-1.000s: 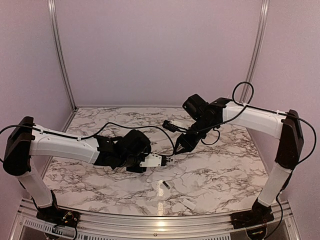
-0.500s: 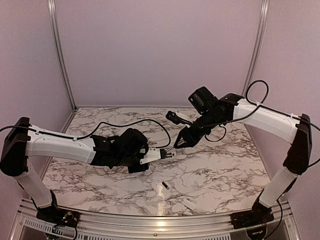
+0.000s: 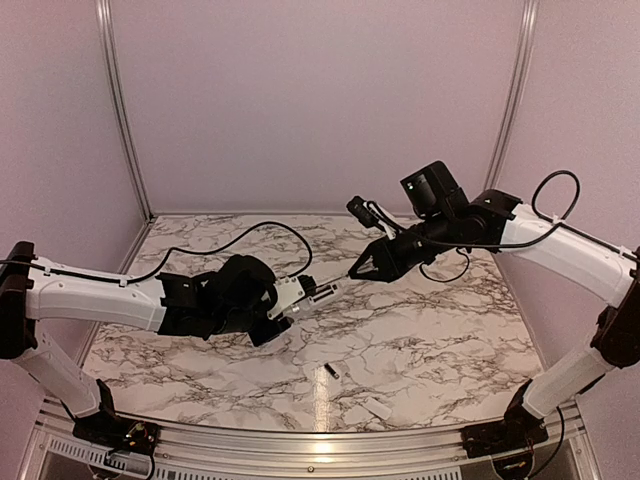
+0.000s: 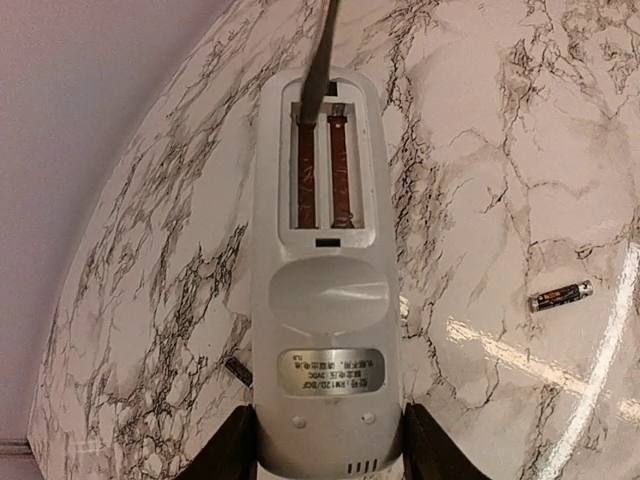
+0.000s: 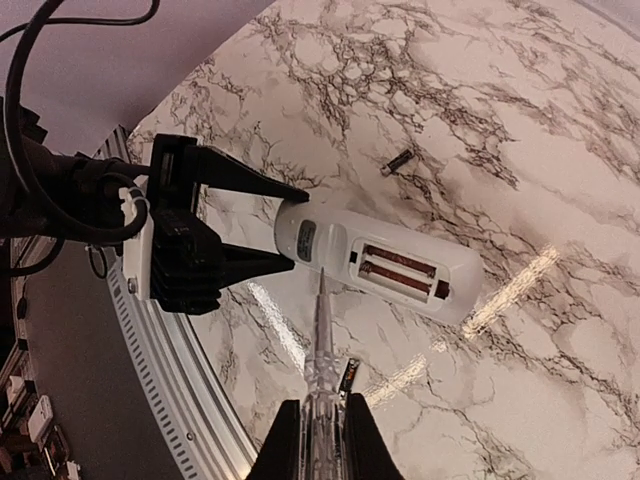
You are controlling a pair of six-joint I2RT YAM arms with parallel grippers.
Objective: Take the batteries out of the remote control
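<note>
My left gripper [image 4: 325,445] is shut on the label end of the white remote control [image 4: 322,330] and holds it above the table, also in the top view [image 3: 312,292]. Its open battery bay [image 4: 322,170] shows two reddish-brown slots. My right gripper [image 5: 322,435] is shut on the thin silvery tool [image 5: 321,330], whose tip lies at the far end of the left slot [image 4: 308,100]. One dark battery [image 4: 560,295] lies on the marble, seen in the right wrist view [image 5: 398,161] too. A second battery [image 5: 348,373] lies on the table; one battery shows in the top view [image 3: 330,370].
A small white flat cover piece [image 3: 378,408] lies near the table's front edge. Black cables [image 3: 250,235] trail over the marble table [image 3: 420,330] behind the left arm. Purple walls and metal posts [image 3: 120,110] close the back and sides.
My left gripper has carried the remote up and toward the back. My right gripper has risen with the tool, keeping its tip at the remote.
</note>
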